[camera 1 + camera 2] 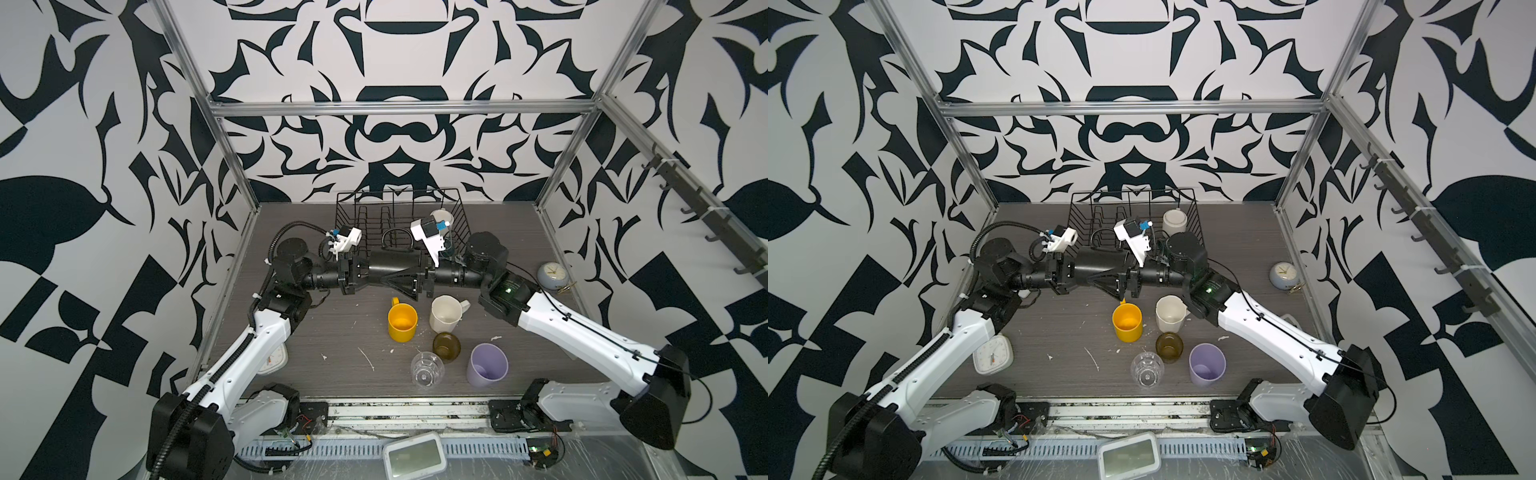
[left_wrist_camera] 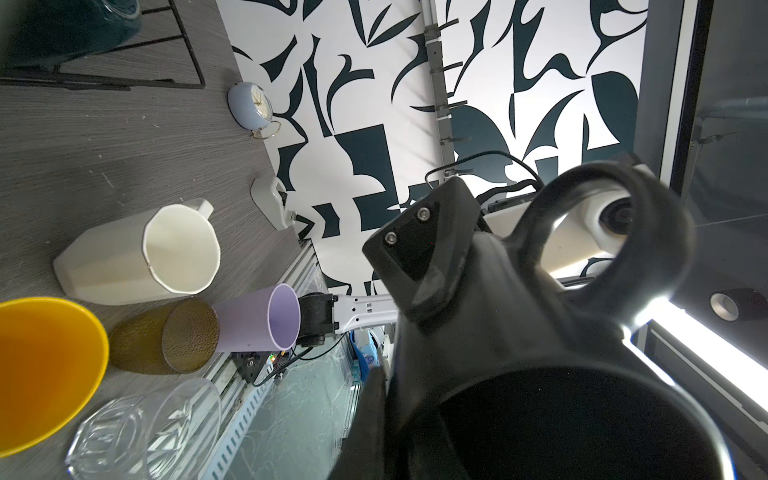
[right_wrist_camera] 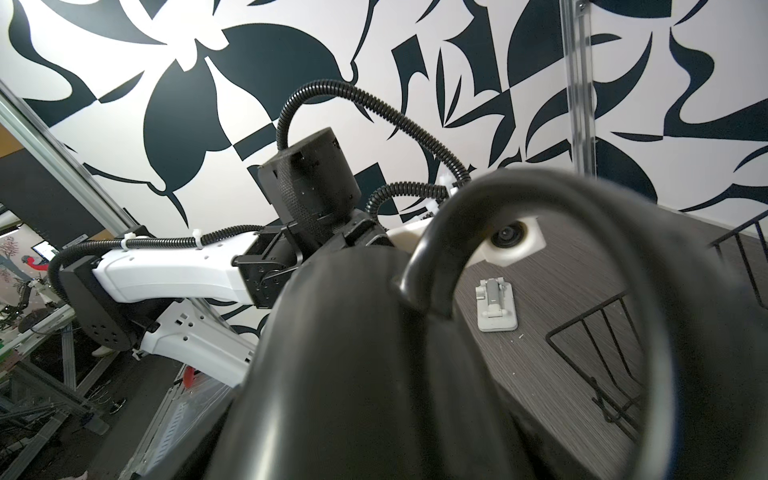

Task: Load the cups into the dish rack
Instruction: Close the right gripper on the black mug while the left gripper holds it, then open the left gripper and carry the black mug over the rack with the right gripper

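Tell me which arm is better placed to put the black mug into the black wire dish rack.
Probably the right: the right gripper is shut around the body of the black mug, right by the black wire dish rack. The left gripper still grips it too.

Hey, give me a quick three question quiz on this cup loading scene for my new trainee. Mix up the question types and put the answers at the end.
1. Which cup does the left gripper hold in the air, with the right gripper at its other end?
2. How many cups stand on the table in front of the dish rack?
3. True or false: the dish rack holds no cup yet.

Key
1. The black mug, held on its side.
2. Five: yellow mug, faceted white mug, amber glass, clear glass, lilac tumbler.
3. False: a white mug sits in its far right corner.
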### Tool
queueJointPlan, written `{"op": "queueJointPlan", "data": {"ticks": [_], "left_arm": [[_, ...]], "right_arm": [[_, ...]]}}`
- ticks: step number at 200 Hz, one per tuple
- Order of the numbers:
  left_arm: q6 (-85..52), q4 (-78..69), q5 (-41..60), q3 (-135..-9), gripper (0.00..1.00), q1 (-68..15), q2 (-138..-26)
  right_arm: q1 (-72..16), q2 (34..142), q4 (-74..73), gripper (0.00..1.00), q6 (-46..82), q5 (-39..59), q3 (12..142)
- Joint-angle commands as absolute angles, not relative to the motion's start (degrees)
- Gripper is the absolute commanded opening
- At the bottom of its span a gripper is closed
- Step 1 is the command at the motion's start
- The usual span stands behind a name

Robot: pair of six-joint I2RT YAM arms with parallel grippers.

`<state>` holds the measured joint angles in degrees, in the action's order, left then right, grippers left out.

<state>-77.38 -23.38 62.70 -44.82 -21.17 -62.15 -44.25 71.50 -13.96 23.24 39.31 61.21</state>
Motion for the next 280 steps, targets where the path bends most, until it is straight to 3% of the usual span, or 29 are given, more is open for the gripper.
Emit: {"op": "queueJointPlan", "data": {"ticks": [1, 33, 120, 139, 178, 202, 229, 280], "left_arm": [[-77.85, -27.12, 63.02, -46.47, 0.0, -21.62, -62.12], [-77.87, -26.57, 62.67, -46.41, 0.01, -21.62, -62.19], [-76.54, -23.39, 62.05, -46.63, 0.24, -21.0, -62.05], [-76.35, -23.03, 61.99, -46.67, 0.37, -20.59, -61.8], [-74.15, -20.0, 61.84, -46.65, 0.78, -19.89, -60.73], [-65.16, -6.76, 58.56, -48.2, 0.9, -17.37, -58.36], [-50.54, 13.48, 50.64, -52.36, 0.94, -12.7, -56.35], [-37.93, 29.01, 36.14, -56.68, 1.0, -3.66, -56.03]], "right_arm": [[-44.65, 70.72, -15.92, 0.01, 23.28, 36.35, 62.12], [-44.67, 70.24, -15.41, 0.0, 23.65, 34.0, 62.48], [-44.65, 65.15, -8.49, 0.0, 22.05, 27.12, 64.64], [-44.65, 64.54, -7.32, 0.0, 21.76, 26.32, 65.12], [-44.47, 63.09, -1.07, 0.0, 19.71, 22.15, 67.76], [-44.3, 61.8, 4.79, 0.0, 17.91, 18.67, 70.58], [-44.21, 64.0, 18.02, 0.0, 15.3, 12.12, 78.41], [-44.21, 72.19, 35.27, 0.0, 11.67, 2.63, 92.09]]}}
